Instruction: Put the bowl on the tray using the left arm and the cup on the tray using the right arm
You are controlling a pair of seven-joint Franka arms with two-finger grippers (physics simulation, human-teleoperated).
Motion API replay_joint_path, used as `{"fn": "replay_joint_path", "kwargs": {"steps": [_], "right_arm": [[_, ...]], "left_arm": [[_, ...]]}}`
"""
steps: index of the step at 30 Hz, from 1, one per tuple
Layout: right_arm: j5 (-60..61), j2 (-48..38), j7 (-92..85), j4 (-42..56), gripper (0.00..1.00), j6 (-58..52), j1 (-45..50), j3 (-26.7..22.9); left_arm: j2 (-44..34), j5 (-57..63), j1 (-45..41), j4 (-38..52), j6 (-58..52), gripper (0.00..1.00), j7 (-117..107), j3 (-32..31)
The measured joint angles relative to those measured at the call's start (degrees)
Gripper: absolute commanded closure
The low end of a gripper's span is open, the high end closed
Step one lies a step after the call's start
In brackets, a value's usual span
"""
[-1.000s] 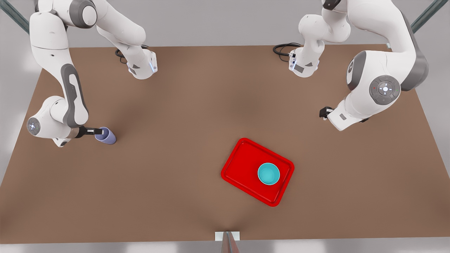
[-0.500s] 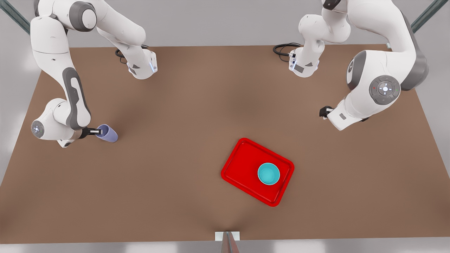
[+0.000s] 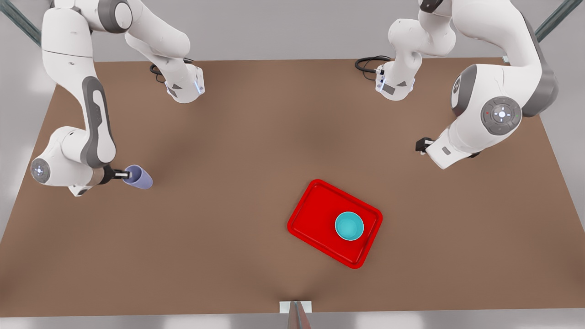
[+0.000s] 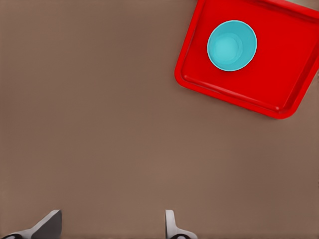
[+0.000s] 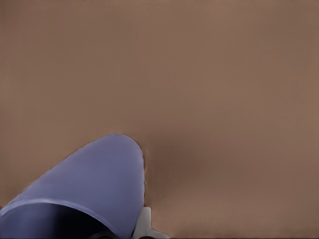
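Half done: found bowl [image 3: 349,226] seated on tray [image 3: 315,214], left gripper [image 4: 109,229] idle, spread wide, empty; found cup [image 3: 139,177], judged light, stiff, slick, pinched at rim by right gripper [image 3: 124,173], tilted, well apart from tray.

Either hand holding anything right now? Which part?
The right hand grips the lavender cup at its rim, one finger outside the wall. The left hand is open and empty, away from the tray.
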Motion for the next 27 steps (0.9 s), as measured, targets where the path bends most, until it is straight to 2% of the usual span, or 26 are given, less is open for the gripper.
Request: {"fn": "replay_joint_path", "kwargs": {"steps": [4,10,15,18,20,25,27], "right_arm": [[0.0,0.5,12.0,10.0,0.79,-10.1,5.6,1.2],[0.5,4.5,35.7,22.1,0.79,-13.3,21.3,1.5],[0.0,16.9,61.2,40.2,0.79,-14.3,23.6,14.0],[0.4,24.4,71.1,52.1,0.79,-14.2,30.2,14.2],[0.4,26.3,72.8,54.5,0.79,-11.8,32.9,14.2],[2.4,33.9,80.2,58.9,0.79,3.4,37.2,18.3],[2.5,35.9,81.6,60.1,0.79,5.1,40.2,18.4]], "left_arm": [[0.1,0.0,0.0,0.0,0.0,0.00,0.1,0.0],[0.3,0.0,0.0,-0.2,0.0,0.00,0.0,0.1],[0.2,-0.1,0.0,-0.2,-0.1,0.00,0.1,0.0],[0.2,-0.1,0.0,0.0,0.0,0.00,0.1,0.0],[0.3,-0.1,0.0,0.0,0.0,0.00,0.1,0.0],[0.3,-0.1,0.0,0.0,-0.1,0.00,0.0,0.1],[0.3,-0.1,0.0,0.0,-0.1,0.00,0.0,0.0]]}}
